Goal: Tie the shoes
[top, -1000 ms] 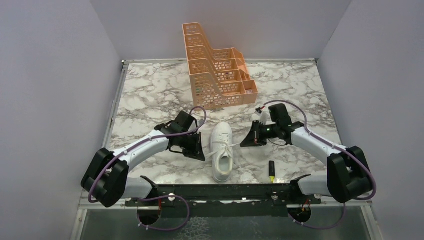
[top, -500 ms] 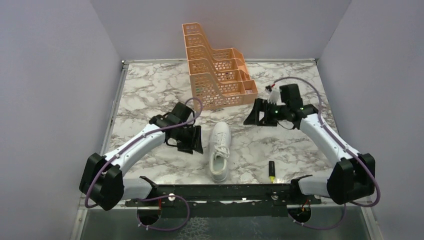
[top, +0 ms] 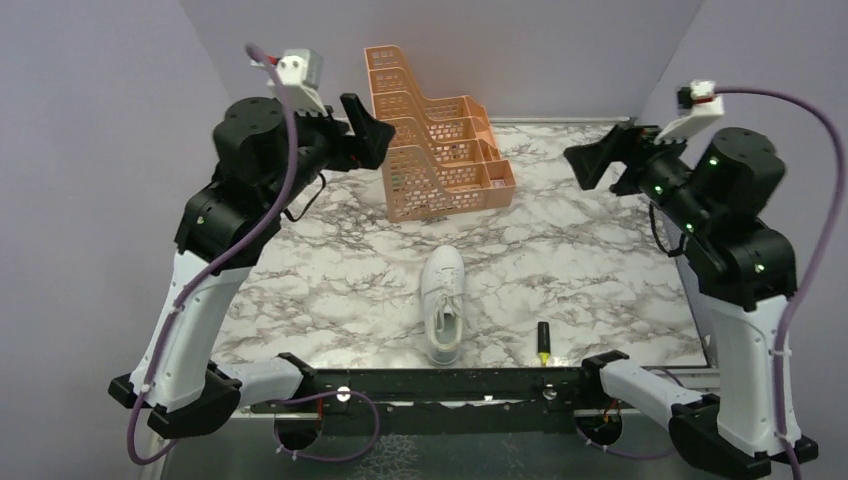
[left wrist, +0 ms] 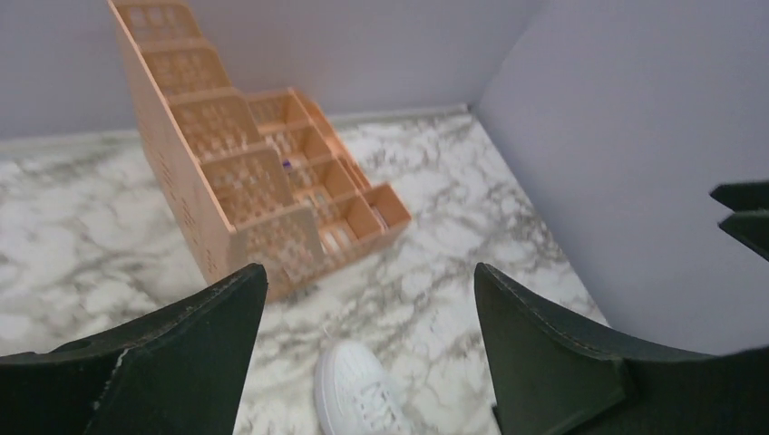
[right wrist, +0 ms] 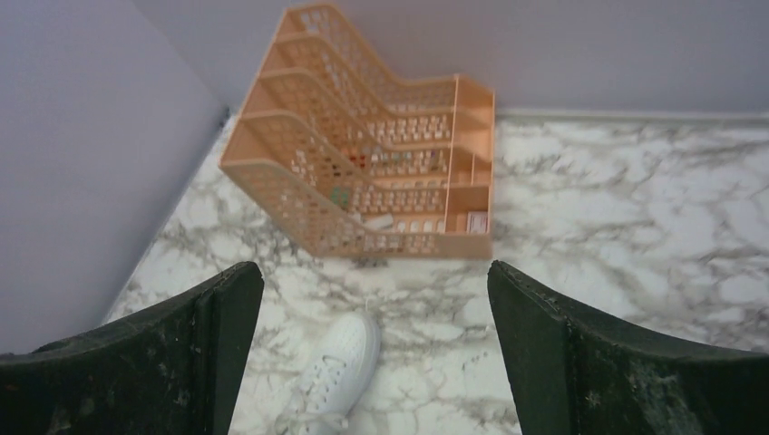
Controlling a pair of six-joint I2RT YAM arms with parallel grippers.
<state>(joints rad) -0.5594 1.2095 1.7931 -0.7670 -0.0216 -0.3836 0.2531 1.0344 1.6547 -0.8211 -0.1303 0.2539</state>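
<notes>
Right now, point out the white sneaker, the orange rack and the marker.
white sneaker (top: 443, 304): top external view, on the laces at mid-shoe.
orange rack (top: 450, 192): top external view, on its lowest tier's front wall.
marker (top: 543, 340): top external view, on the middle of its barrel.

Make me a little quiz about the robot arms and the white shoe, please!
1. True or false: the left gripper is holding the white sneaker.
2. Which thing lies on the table near the sneaker? A) a spoon B) a black marker with a yellow tip C) a cup
3. Is the right gripper open or shut?

Key: 1) False: it is open, empty and high above the sneaker. 2) B. 3) Open.
</notes>
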